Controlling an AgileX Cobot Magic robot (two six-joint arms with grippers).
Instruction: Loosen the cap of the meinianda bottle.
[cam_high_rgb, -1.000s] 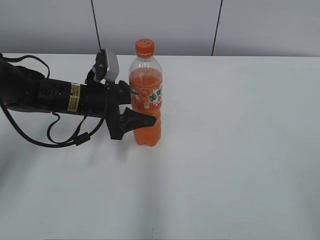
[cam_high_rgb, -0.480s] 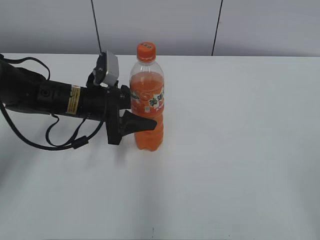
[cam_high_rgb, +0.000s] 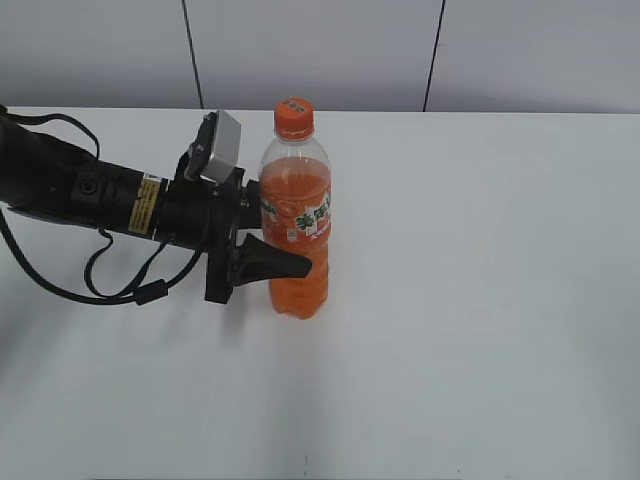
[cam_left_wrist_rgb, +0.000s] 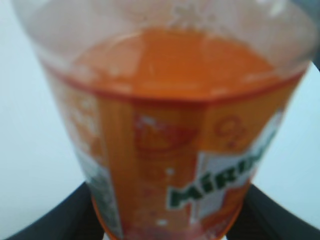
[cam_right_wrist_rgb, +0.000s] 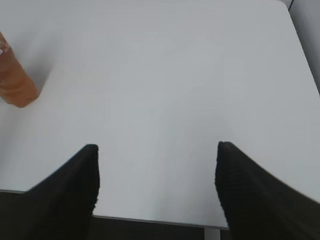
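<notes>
I've got the bottle (cam_high_rgb: 296, 232) standing upright on the white table (cam_high_rgb: 480, 300), a bit left of the table's centre in the ext view, base on the surface. Orange drink fills it to approx the shoulder; clear plastic above that. Cap (cam_high_rgb: 293, 116) sits on top of the neck, orange, no gripper near it. Left gripper (cam_high_rgb: 272, 240) comes in horizontally from the bottle's left side, arm lying low over the table w/ cables looping under it. Its jaws are clamped on the bottle at label height: one black finger (cam_high_rgb: 275, 262) wraps across the front of the bottle below the label, the other is hidden behind the bottle. Grey camera box on the wrist sits just left of the bottle's shoulder. Left wrist view is filled by the bottle (cam_left_wrist_rgb: 170, 135), blurry & very close; I can read the liquid line, the orange/white/green label and black finger tips (cam_left_wrist_rgb: 50, 220) at both lower corners either side of the bottle. Right gripper (cam_right_wrist_rgb: 157, 185) is well away from the bottle: its view shows both black fingers (cam_right_wrist_rgb: 70, 190) spread apart w/ bare table (cam_right_wrist_rgb: 165, 75) between them, nothing held. Only the bottle's orange base (cam_right_wrist_rgb: 15, 82) shows at that view's left edge, far from the fingers. Right arm isn't visible in the ext view.
</notes>
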